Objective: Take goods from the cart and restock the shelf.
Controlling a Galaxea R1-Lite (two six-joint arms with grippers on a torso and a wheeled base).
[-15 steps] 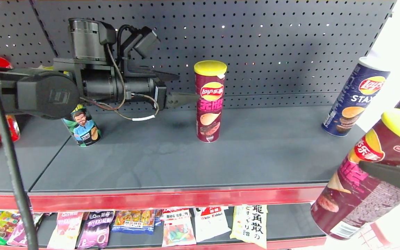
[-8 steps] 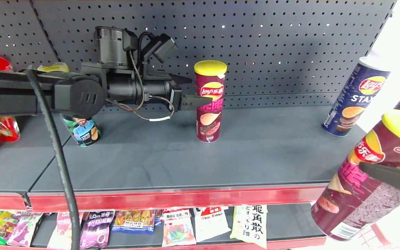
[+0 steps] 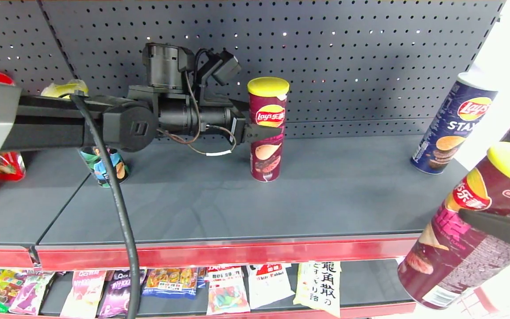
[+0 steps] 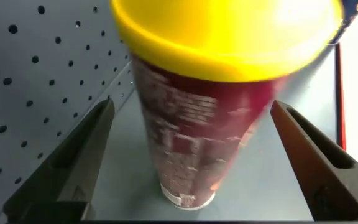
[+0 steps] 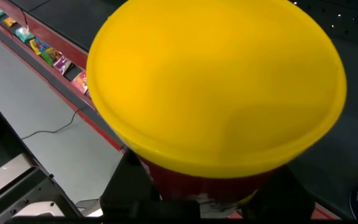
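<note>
A maroon can (image 3: 267, 128) with a yellow lid stands upright on the grey shelf (image 3: 219, 208), close to the pegboard (image 3: 348, 66) behind it. The left hand (image 3: 267, 131) is level with the can's middle, spread wide, with one of its fingers (image 4: 73, 162) on each side of the can. In the left wrist view, shelf shows between each finger and the can's wall, so the hand (image 4: 191, 109) does not touch it. To the can's right and nearer the camera, past the shelf's red front edge, the right hand (image 3: 481, 221) pinches a second maroon can (image 3: 467, 230), which is tilted with its yellow lid (image 5: 216, 87) uppermost. A blue can (image 3: 452, 124) stands well to the first can's right on the same shelf, and a small green can (image 3: 104, 166) stands well to its left. Snack bags (image 3: 228, 292) lie on the level below it.
</note>
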